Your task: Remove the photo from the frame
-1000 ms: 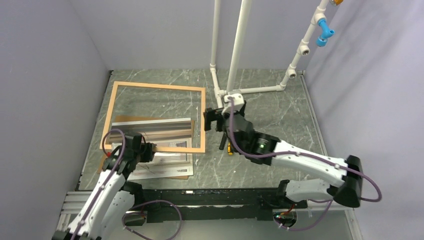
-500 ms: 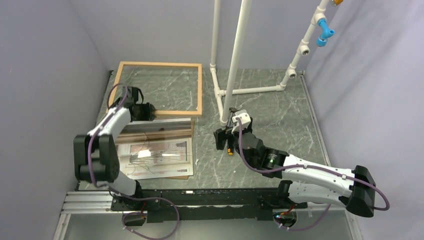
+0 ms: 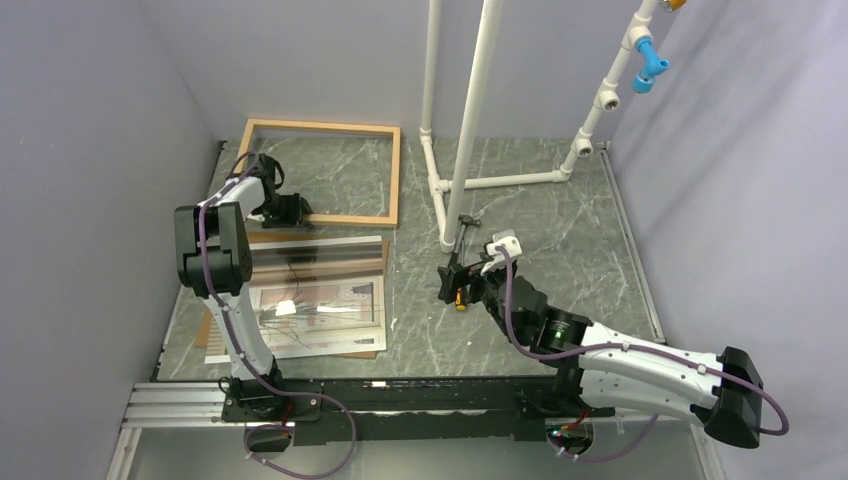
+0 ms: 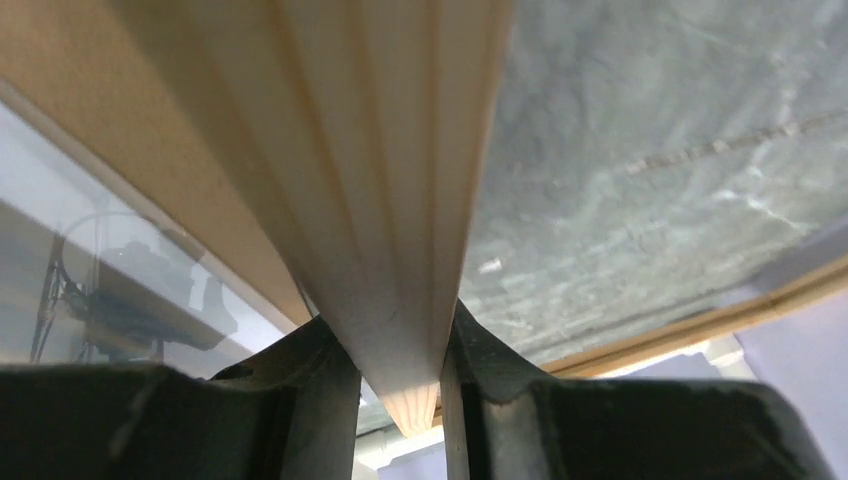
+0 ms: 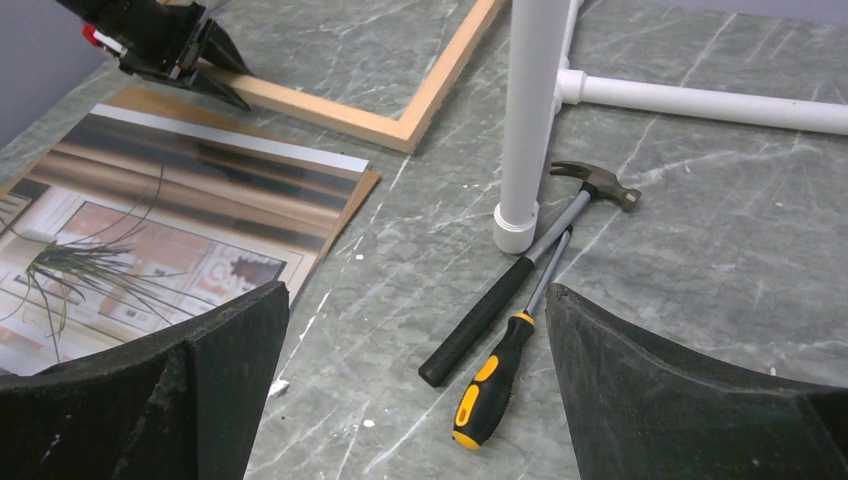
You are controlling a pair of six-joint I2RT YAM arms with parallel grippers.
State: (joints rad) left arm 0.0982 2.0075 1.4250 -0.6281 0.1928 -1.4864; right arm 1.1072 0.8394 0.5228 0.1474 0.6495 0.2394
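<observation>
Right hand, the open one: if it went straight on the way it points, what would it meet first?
Probably the upright white pipe, standing just ahead of the right hand, beside the black-handled hammer; depth is hard to judge.

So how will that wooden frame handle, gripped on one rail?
Probably light and stiff: the frame is thin, empty wood moulding. Pinched by the left gripper on its near rail only, it may pivot or sag. The moulding looks smooth, so slipping seems possible.

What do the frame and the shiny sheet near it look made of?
The frame: light natural wood, matte, with faint grain and ribbed moulding showing between the left fingers. The shiny sheet: likely glass or clear acrylic, glossy; it mirrors blurred bands of its surroundings.
</observation>
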